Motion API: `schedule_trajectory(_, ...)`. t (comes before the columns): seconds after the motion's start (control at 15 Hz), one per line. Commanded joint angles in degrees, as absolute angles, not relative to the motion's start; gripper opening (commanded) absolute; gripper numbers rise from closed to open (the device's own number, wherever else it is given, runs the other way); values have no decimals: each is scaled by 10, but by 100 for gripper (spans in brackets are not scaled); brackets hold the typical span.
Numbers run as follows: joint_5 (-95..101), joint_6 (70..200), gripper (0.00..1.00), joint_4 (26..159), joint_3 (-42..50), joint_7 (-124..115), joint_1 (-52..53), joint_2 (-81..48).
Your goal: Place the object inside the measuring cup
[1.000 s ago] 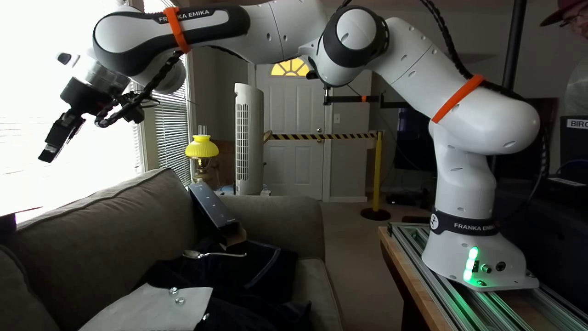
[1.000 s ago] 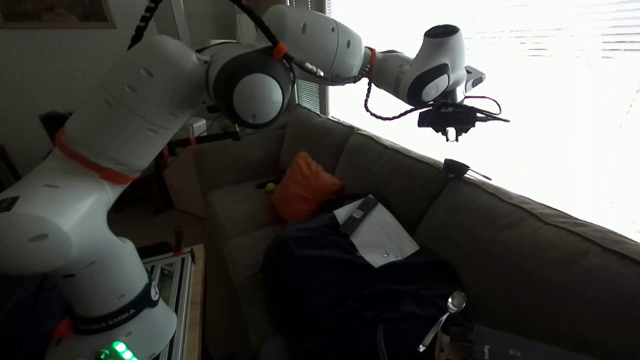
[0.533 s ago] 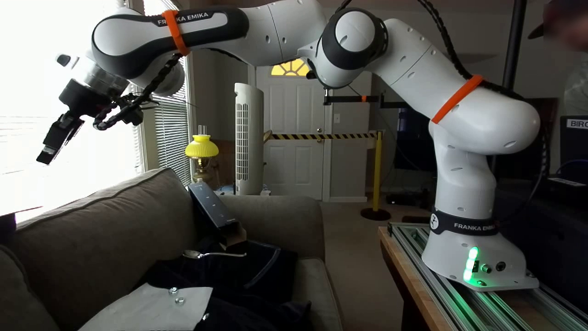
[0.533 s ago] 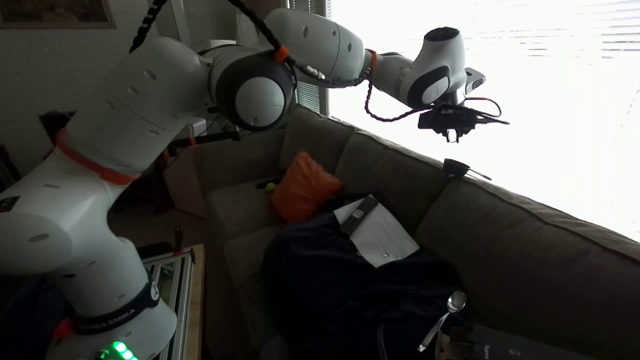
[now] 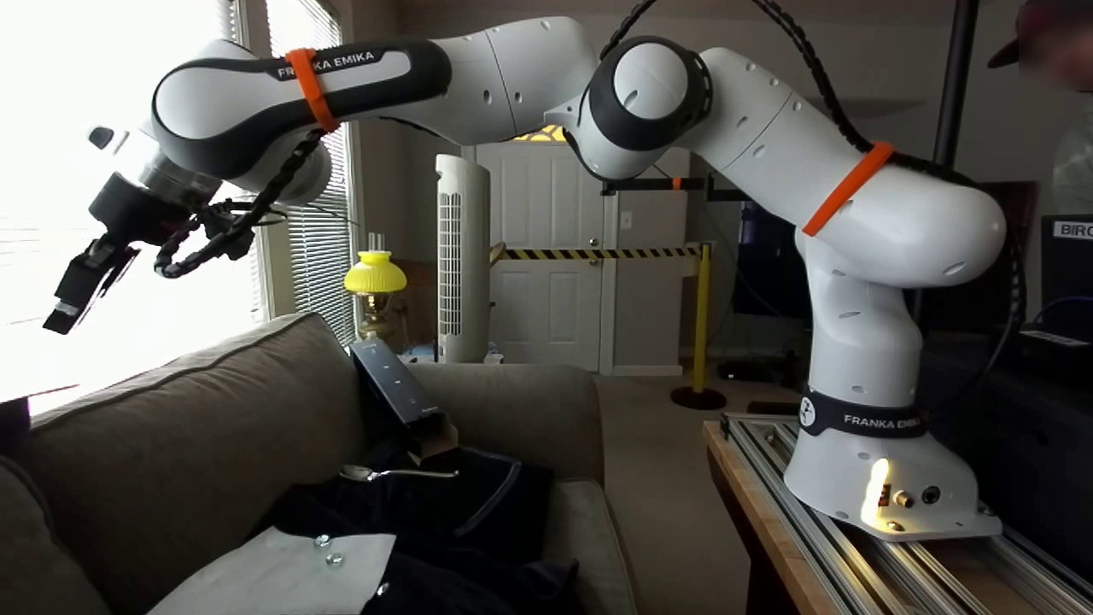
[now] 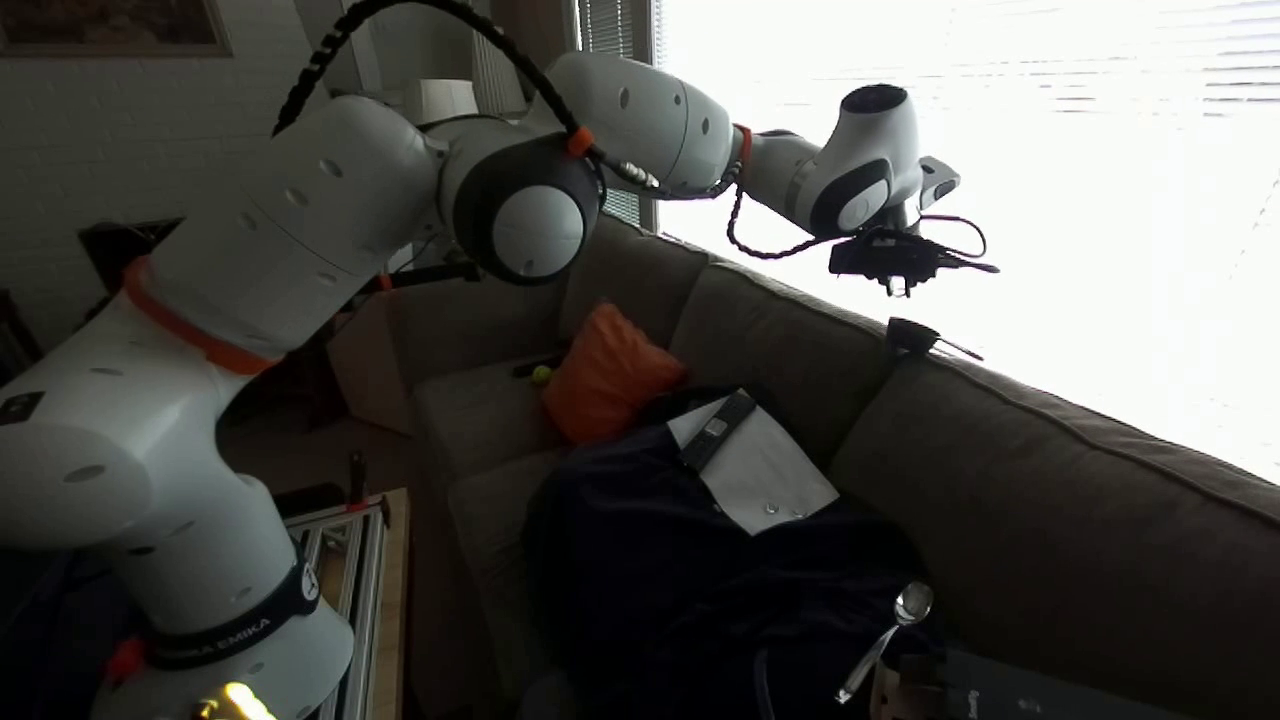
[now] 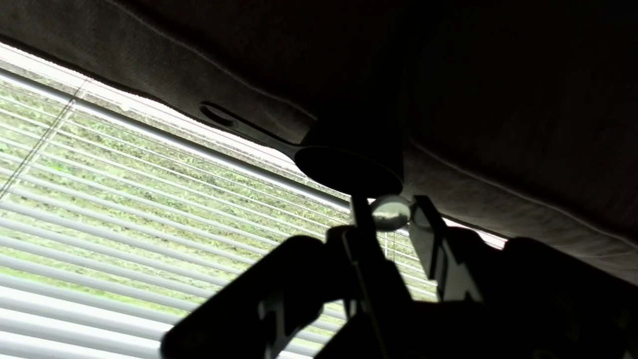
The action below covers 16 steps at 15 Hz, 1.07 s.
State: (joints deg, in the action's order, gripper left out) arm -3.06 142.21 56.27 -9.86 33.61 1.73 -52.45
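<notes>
Filling much of both exterior views: one sofa (image 6: 1080, 480), grey-brown. One arm (image 6: 645, 112), mine, stretched above it. One gripper (image 7: 391, 205), mine, drawn to a pinch. One measuring cup (image 6: 908, 336), dark, atop the sofa's back, its looped handle legible only in the wrist view. One clear ball (image 7: 391, 214), pinched in my gripper outside the cup, near its rim; likewise plain only there. Against earlier frames: arm sits lower, base light (image 5: 875, 493) yellow, formerly green.

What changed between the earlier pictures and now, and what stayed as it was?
The arm has dipped, bringing the gripper down, nearer the cup in an exterior view. The base light went from green to yellow. In the wrist view the gripper holds a ball; nothing was visibly let go. The cup and spoon stayed put.
</notes>
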Motion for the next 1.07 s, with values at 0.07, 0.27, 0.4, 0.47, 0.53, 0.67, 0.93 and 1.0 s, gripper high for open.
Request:
schedule_trajectory(0.07, -9, 1452, 6, 505, -88, 292, 37, -578)
schedule_trajectory(0.27, -2, 1461, 6, 484, -85, 273, 40, -598)
schedule_trajectory(0.4, 1, 1461, 6, 469, -84, 263, 40, -611)
schedule_trajectory(0.47, 0, 1458, 6, 460, -85, 259, 39, -617)
schedule_trajectory(0.53, 0, 1458, 6, 454, -85, 257, 38, -623)
schedule_trajectory(0.67, 4, 1461, 6, 439, -79, 245, 42, -633)
schedule_trajectory(0.93, 7, 1463, 6, 412, -76, 234, 47, -654)
schedule_trajectory(1.0, 7, 1462, 6, 405, -75, 232, 48, -659)
